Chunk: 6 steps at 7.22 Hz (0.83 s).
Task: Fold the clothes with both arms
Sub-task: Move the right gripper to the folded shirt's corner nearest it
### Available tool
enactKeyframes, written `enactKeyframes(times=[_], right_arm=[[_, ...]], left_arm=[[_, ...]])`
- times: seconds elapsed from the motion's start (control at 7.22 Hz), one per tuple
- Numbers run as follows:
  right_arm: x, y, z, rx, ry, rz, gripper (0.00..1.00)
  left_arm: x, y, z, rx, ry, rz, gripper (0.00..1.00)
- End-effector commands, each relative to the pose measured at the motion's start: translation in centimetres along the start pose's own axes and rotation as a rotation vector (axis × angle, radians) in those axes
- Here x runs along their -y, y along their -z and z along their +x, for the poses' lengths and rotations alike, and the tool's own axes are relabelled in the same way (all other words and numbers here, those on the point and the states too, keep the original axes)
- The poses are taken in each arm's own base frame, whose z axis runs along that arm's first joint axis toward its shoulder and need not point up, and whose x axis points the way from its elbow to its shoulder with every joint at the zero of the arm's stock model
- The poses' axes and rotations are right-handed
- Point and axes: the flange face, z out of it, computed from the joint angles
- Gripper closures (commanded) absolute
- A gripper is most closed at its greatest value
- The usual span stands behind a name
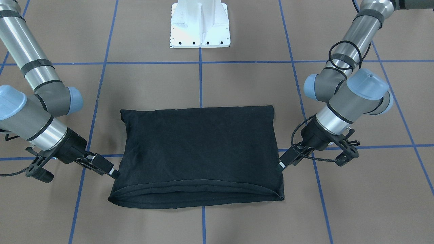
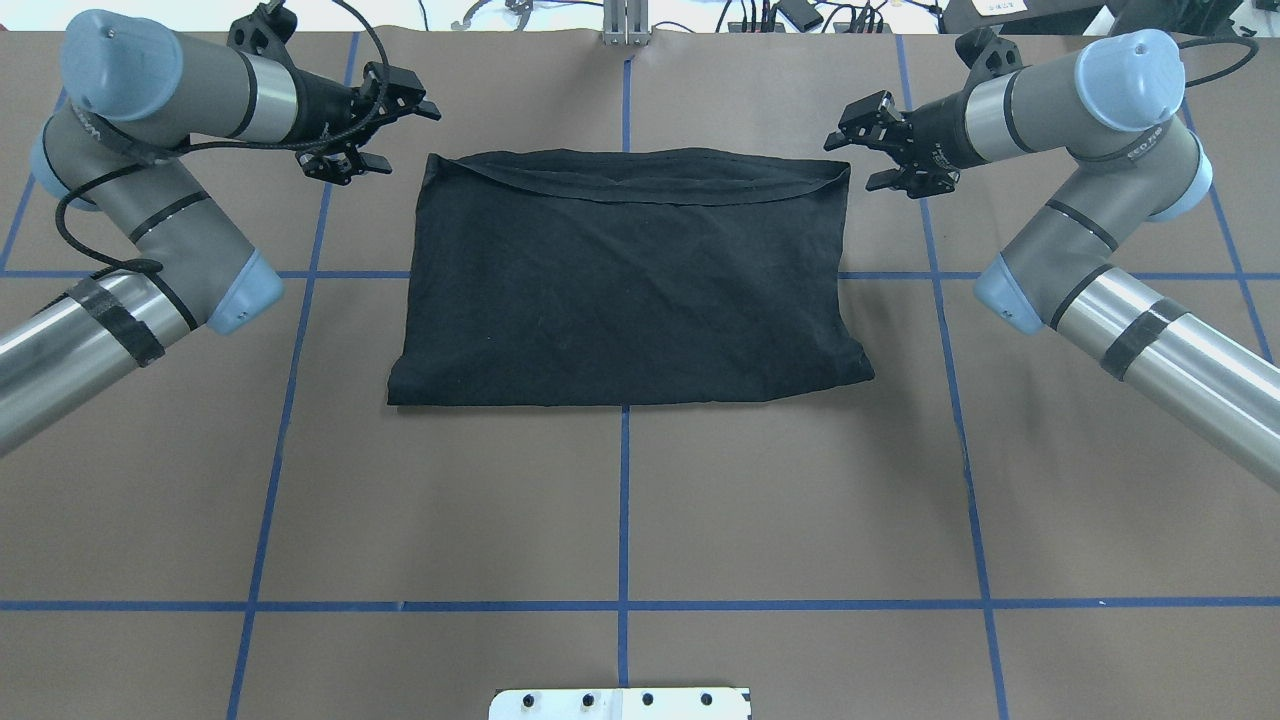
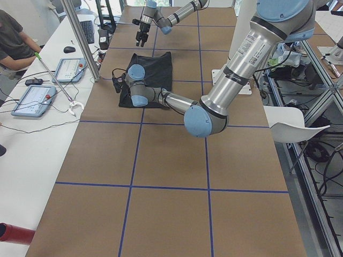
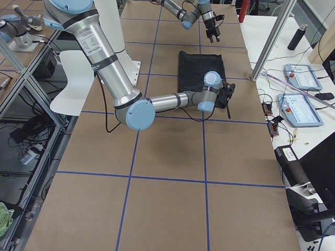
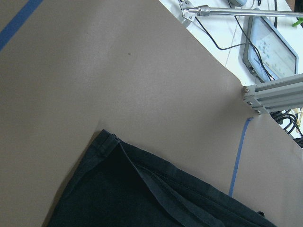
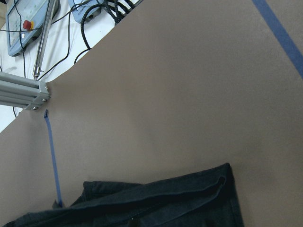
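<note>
Start at the white base (image 1: 200,25) and find everything else from there. Straight out in front of the base, the black T-shirt (image 2: 625,280) lies flat on the brown table (image 2: 450,500). It is folded into a wide block shape. The blue tape line (image 2: 622,500) that runs out from the base goes under the middle of it. On the side of the shirt farthest from the base, you can see hem edges lying one on top of the other.

Your left gripper (image 2: 410,138) is out by that far side, off to the base's left (that is the right side in the view that faces the robot). Its two fingers are spread apart and they pinch nothing. The tips are just beside the shirt's far corner. They do not touch the cloth.

Your right gripper (image 2: 858,150) is about as far out from the base, on the other side. Its fingers are spread apart too, with nothing between them. It sits just beside the other far corner.

The left arm (image 2: 150,200) and the right arm (image 2: 1100,260) come in from either side of the base. Both bend inward at the wrist, so the grippers point at each other across the shirt.

Each wrist camera looks down on one far corner of the shirt, with bare brown table beside it.
</note>
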Motion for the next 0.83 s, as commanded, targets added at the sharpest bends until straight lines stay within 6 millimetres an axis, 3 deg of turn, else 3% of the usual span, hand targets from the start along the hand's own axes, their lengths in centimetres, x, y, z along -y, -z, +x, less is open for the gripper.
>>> enactKeyframes(times=[0.0,0.28,0.55,0.69], right_arm=[[-1.9,1.2,1.3,-0.026,-0.038,-0.132,0.00],[-6.4,1.5,0.6,-0.078,-0.061,-0.205,0.00],[-13.7,1.4,0.7,-0.170,-0.083,-0.287,0.00],[-15.0,0.9,0.7,-0.232,-0.116,-0.300,0.00]], left_arm=[[0.5,1.4,0.6,-0.014,-0.003,-0.008,0.00],[0.7,2.5,1.2,-0.030,-0.009,-0.006,0.00],[0.3,3.6,1.4,-0.046,-0.016,-0.004,0.00],[0.1,4.3,1.0,-0.051,-0.019,-0.003,0.00]])
